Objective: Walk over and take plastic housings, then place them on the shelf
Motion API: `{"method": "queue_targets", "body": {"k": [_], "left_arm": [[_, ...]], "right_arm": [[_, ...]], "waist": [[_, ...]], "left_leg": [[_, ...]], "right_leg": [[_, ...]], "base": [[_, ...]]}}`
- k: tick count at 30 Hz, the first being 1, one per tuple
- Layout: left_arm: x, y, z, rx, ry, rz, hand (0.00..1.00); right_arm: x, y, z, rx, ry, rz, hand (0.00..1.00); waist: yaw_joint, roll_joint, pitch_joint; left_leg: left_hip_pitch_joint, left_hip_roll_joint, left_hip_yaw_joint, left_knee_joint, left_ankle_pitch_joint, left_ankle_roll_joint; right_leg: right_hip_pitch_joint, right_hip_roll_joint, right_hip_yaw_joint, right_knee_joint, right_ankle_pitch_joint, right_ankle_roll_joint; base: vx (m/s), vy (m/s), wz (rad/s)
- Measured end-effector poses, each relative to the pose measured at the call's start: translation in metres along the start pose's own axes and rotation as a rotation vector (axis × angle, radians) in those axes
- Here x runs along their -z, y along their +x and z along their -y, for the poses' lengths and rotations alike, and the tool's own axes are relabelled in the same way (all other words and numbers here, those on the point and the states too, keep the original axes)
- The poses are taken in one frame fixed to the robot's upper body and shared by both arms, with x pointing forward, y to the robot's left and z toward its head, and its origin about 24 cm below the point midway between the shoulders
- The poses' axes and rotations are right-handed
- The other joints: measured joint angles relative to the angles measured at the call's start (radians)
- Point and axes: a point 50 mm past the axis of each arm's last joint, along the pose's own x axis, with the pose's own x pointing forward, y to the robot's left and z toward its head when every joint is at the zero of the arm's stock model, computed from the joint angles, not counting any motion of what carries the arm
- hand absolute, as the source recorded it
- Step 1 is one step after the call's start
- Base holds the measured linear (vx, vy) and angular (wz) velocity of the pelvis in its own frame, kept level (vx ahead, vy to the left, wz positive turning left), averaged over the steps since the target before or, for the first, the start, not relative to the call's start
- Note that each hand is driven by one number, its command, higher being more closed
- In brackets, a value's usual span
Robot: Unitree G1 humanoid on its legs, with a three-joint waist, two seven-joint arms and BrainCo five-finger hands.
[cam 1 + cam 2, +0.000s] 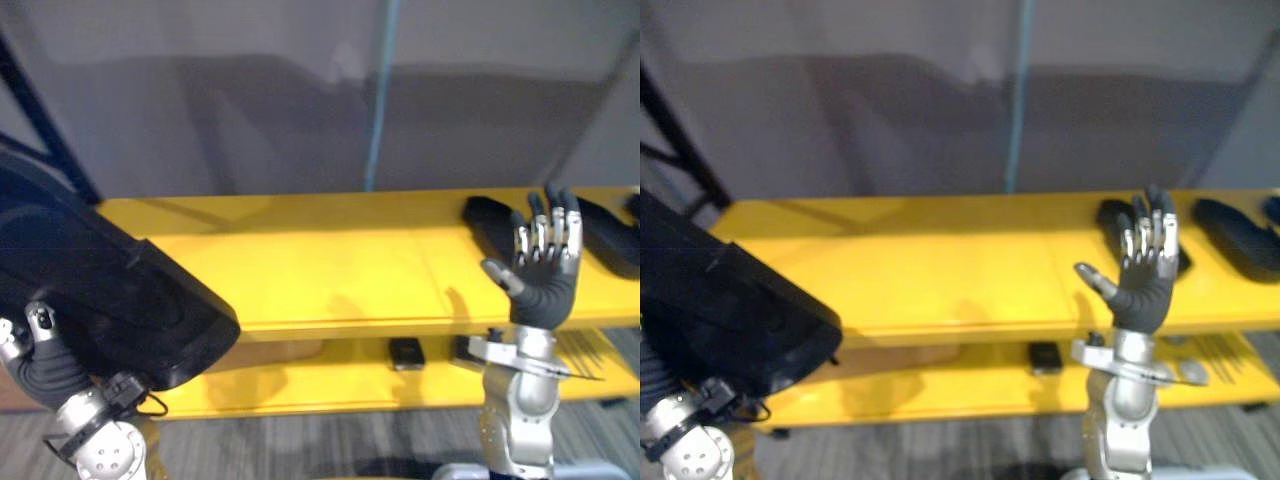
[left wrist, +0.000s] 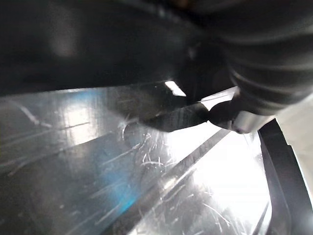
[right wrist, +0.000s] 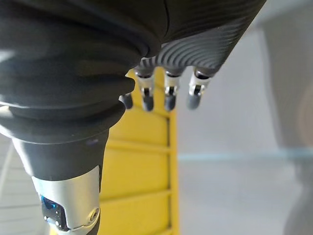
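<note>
1. A large black glossy plastic housing [image 1: 110, 290] is held up at the lower left, in front of a yellow two-tier shelf [image 1: 330, 260]. It is not yet on the shelf and sits tilted, its lower corner near the front edge of the top board.
2. The left hand [image 1: 45, 365] supports the housing from below and behind, probably to carry it flat toward the bare left part of the top board.
3. The right hand [image 1: 543, 275] is raised upright in front of the shelf's right part. Its fingers are straight and spread and it grasps nothing, so it is likely kept out of the way of the load.
4. At least three more black plastic housings [image 1: 610, 235] already lie on the top board at the right, which suggests that end is taken.
5. The left hand's fingers are mostly tucked under the housing. The left wrist view shows one dark fingertip against the shiny surface, so I cannot tell whether the hand is curled round it.
6. The right hand covers part of the nearest shelved housing, and the view's edge cuts off the farthest one.
7. A small dark object [image 1: 407, 352] lies on the lower tier [image 1: 300, 385]; what it is cannot be made out.
</note>
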Motion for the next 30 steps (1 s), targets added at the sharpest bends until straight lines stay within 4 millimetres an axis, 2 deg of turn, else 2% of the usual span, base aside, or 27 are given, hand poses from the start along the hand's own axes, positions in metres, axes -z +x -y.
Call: {"method": "queue_targets", "body": {"k": [1, 2, 3, 4, 6, 7, 10, 13, 15, 16, 17, 18, 19, 21, 24, 25, 26, 30], "left_arm": [[-0.001, 0.001, 0.001, 0.010, -0.003, 0.006, 1.00], [-0.002, 0.001, 0.002, 0.025, -0.008, 0.015, 1.00], [-0.003, 0.001, 0.003, 0.036, -0.013, 0.025, 1.00], [-0.004, 0.001, 0.002, 0.038, -0.012, 0.027, 1.00], [-0.002, 0.004, 0.001, 0.048, -0.009, 0.027, 1.00], [-0.001, 0.006, 0.000, 0.058, -0.013, 0.025, 1.00], [0.010, 0.009, 0.001, 0.067, -0.020, -0.017, 1.00], [0.021, 0.008, 0.000, 0.082, -0.002, -0.066, 1.00], [0.022, 0.008, 0.000, 0.095, -0.001, -0.070, 1.00], [0.022, 0.007, -0.002, 0.100, 0.005, -0.074, 1.00], [0.022, 0.006, -0.003, 0.100, 0.011, -0.077, 1.00], [0.022, 0.004, -0.007, 0.095, 0.024, -0.081, 1.00], [0.021, 0.003, -0.009, 0.094, 0.030, -0.083, 1.00], [0.021, 0.004, -0.006, 0.111, 0.023, -0.077, 1.00], [0.021, 0.003, 0.002, 0.142, -0.005, -0.079, 1.00], [0.021, 0.003, 0.004, 0.147, -0.012, -0.078, 1.00], [0.021, 0.004, 0.009, 0.157, -0.029, -0.074, 1.00], [0.019, 0.007, 0.013, 0.165, -0.043, -0.056, 1.00]], "right_arm": [[0.000, 0.000, 0.002, 0.012, -0.016, -0.001, 0.00], [0.002, 0.000, 0.007, 0.043, -0.038, -0.003, 0.00], [0.005, 0.001, 0.012, 0.080, -0.056, -0.006, 0.00], [0.008, 0.001, 0.013, 0.092, -0.065, -0.012, 0.00], [0.022, 0.006, 0.015, 0.128, -0.080, -0.042, 0.00], [0.026, 0.007, 0.015, 0.144, -0.076, -0.049, 0.00], [0.026, 0.008, 0.022, 0.174, -0.089, -0.040, 0.00], [0.024, 0.009, 0.029, 0.197, -0.106, -0.030, 0.00], [0.024, 0.009, 0.029, 0.196, -0.099, -0.030, 0.00], [0.024, 0.010, 0.027, 0.178, -0.090, -0.031, 0.00], [0.024, 0.010, 0.024, 0.164, -0.084, -0.030, 0.00], [0.024, 0.012, 0.021, 0.135, -0.064, -0.029, 0.00], [0.024, 0.013, 0.019, 0.116, -0.054, -0.025, 0.00], [0.024, 0.013, 0.019, 0.117, -0.055, -0.025, 0.00], [0.019, 0.013, 0.021, 0.140, -0.060, -0.017, 0.00], [0.019, 0.012, 0.023, 0.144, -0.065, -0.024, 0.00], [0.020, 0.008, 0.027, 0.156, -0.079, -0.044, 0.00], [0.019, 0.001, 0.041, 0.202, -0.102, -0.062, 0.00]], "waist": [[0.002, 0.010, 0.000], [0.001, 0.028, -0.005], [0.002, 0.035, -0.008], [0.005, 0.036, -0.006], [0.009, 0.028, 0.000], [0.009, 0.010, 0.011], [0.004, -0.024, 0.028], [-0.016, -0.038, 0.027], [-0.017, -0.043, 0.030], [-0.007, -0.043, 0.034], [-0.001, -0.042, 0.034], [0.010, -0.034, 0.033], [0.008, -0.020, 0.035], [-0.002, -0.014, 0.037], [-0.035, -0.004, 0.036], [-0.042, -0.003, 0.036], [-0.045, 0.001, 0.031], [-0.055, 0.009, 0.025]], "left_leg": [[-0.001, 0.015, 0.047, 0.009, 0.006, 0.005], [-0.004, 0.025, 0.105, 0.010, 0.041, 0.009], [-0.016, 0.006, 0.094, 0.006, 0.061, -0.012], [-0.016, -0.006, 0.081, 0.001, 0.065, -0.017], [-0.023, -0.033, 0.072, -0.008, 0.079, -0.019], [-0.025, -0.037, 0.065, -0.006, 0.079, -0.019], [-0.030, -0.039, 0.057, -0.007, 0.085, -0.023], [-0.027, -0.039, 0.059, -0.010, 0.084, -0.023], [-0.019, -0.036, 0.050, -0.001, 0.082, -0.026], [-0.021, -0.034, -0.031, 0.036, 0.077, -0.033], [-0.020, -0.033, -0.079, 0.055, 0.068, -0.040], [-0.021, -0.027, -0.156, 0.087, 0.045, -0.050], [-0.020, -0.013, -0.186, 0.108, 0.024, -0.054], [-0.017, 0.008, -0.162, 0.100, 0.017, -0.054], [0.006, 0.020, -0.135, 0.028, 0.018, -0.055], [0.018, 0.020, -0.132, 0.002, 0.023, -0.063], [0.039, 0.019, -0.123, -0.050, 0.040, -0.090], [0.088, 0.013, -0.101, -0.119, 0.065, -0.100]], "right_leg": [[0.013, -0.010, -0.022, 0.000, 0.000, 0.000], [0.032, -0.027, -0.052, 0.001, -0.004, 0.006], [0.036, -0.042, -0.046, 0.004, -0.010, 0.014], [0.035, -0.048, -0.039, 0.004, -0.012, 0.012], [0.038, -0.060, -0.001, -0.013, -0.016, 0.007], [0.047, -0.058, 0.014, -0.031, -0.015, 0.007], [0.047, -0.050, 0.019, -0.048, -0.010, 0.011], [0.041, -0.040, 0.063, -0.060, -0.005, 0.011], [0.032, -0.035, 0.100, -0.070, -0.003, 0.016], [0.027, -0.028, 0.139, -0.076, -0.002, 0.017], [0.026, -0.024, 0.162, -0.082, -0.001, 0.018], [0.023, -0.011, 0.207, -0.087, 0.005, 0.028], [0.018, 0.005, 0.234, -0.091, 0.008, 0.033], [0.000, 0.018, 0.254, -0.089, 0.012, 0.041], [-0.025, 0.027, 0.258, -0.071, 0.012, 0.041], [-0.029, 0.028, 0.258, -0.067, 0.012, 0.041], [-0.040, 0.027, 0.259, -0.058, 0.010, 0.040], [-0.039, 0.025, 0.284, -0.062, 0.014, 0.045]], "base": [[0.03, 0.022, 1.43], [0.03, 0.090, 1.24], [0.04, 0.120, 1.11], [0.05, 0.148, 0.69], [0.05, 0.108, 0.29], [0.03, 0.031, 0.12], [0.04, -0.032, 0.04], [0.05, -0.036, -0.09], [0.05, -0.120, -0.49], [0.04, -0.248, -0.87], [0.02, -0.381, -1.13], [-0.01, -0.319, -1.04], [-0.02, -0.275, -0.89], [-0.03, -0.151, -0.42], [-0.02, -0.117, -0.07], [-0.01, -0.125, -0.07], [-0.02, -0.117, -0.10], [0.00, -0.116, -0.18]]}}
